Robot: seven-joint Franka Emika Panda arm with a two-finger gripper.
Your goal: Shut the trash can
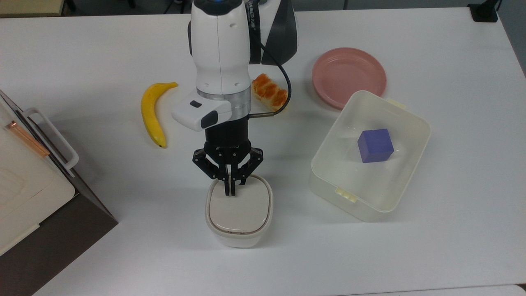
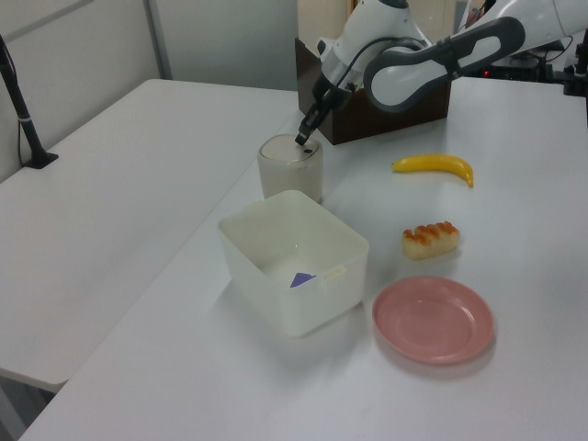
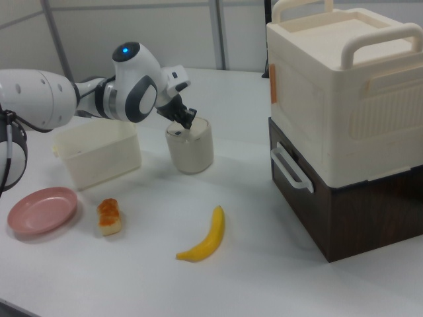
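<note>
A robot arm's black two-finger gripper (image 1: 230,193) presses its tips, jaws drawn together with nothing between them, onto the beige flip lid (image 1: 239,209) of a small cream-white rounded-square plastic trash can (image 1: 238,236), which stands on the white table (image 1: 452,255) near the front edge, at about 6 o'clock from the arm's wrist in the top view. The lid appears to lie flat within the rim, so the closing looks nearly or fully done.

The tips bear on the lid's 12 o'clock edge rather than its middle. If that is the hinge side, pressure there may not seat the far edge, and the lid could stay unlatched or spring up once released. The can is light and free-standing; an off-centre push could tip or skid it toward the table's front edge. Pressing harder risks tripping a release, should one sit beneath the tips.

At the can's 3 o'clock in the top view sits a translucent white rectangular tub (image 1: 328,172) holding a blue cube (image 1: 374,145), near enough to be struck if the can slides. A yellow banana (image 1: 151,113), a glazed bread roll (image 1: 269,96) and a pink round plate (image 1: 348,77) lie well apart.
</note>
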